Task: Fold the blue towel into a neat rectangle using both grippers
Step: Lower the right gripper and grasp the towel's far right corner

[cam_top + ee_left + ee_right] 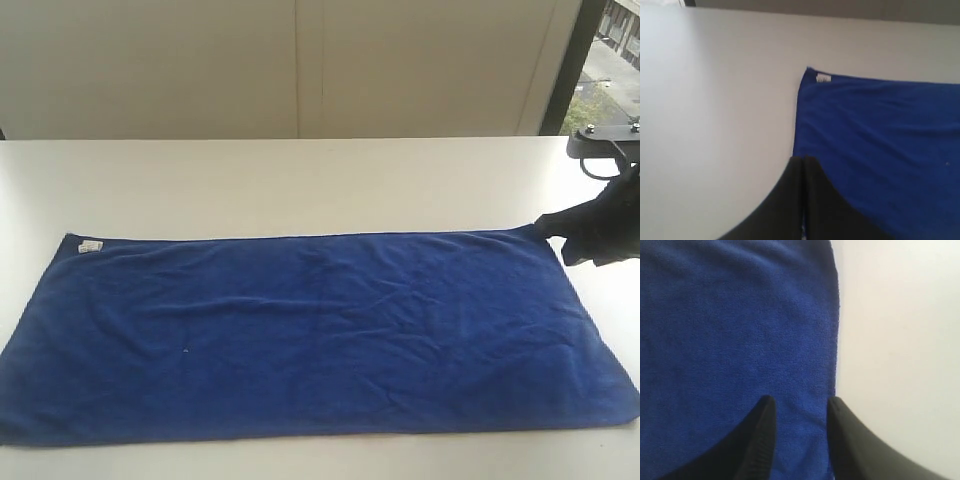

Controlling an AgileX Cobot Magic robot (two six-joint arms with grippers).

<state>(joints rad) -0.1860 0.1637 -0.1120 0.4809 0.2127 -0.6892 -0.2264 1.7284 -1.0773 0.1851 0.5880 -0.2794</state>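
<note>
White table (pixel 300 185), blue towel (pixel 320 335) spread flat on it, long side running across the exterior view, light creases only; small white tag (pixel 90 245) at the towel's far-left corner, lying on the cloth; the towel's near long edge runs close to the near edge of the view.

Left gripper (pixel 804 162) shows only in its own wrist view (the exterior view does not catch it); its two black fingers (pixel 790 200) are pressed together, tips meeting with no gap; the tips sit at the towel's short left edge, with bare table on one side and blue cloth on the other; cannot tell whether they touch the cloth or hang above it; the tag (pixel 823 78) is well apart from them, up at the corner.

Right gripper (pixel 548 226) is at the towel's far-right corner in the exterior view, dark tip right on the corner; in the right wrist view its fingers (pixel 765 430) stand apart, gripper (pixel 800 402) over the towel's edge strip, blue cloth (pixel 740 340) showing flat in the gap; one finger over the towel, the other along the edge line beside bare table; nothing pinched.
</note>
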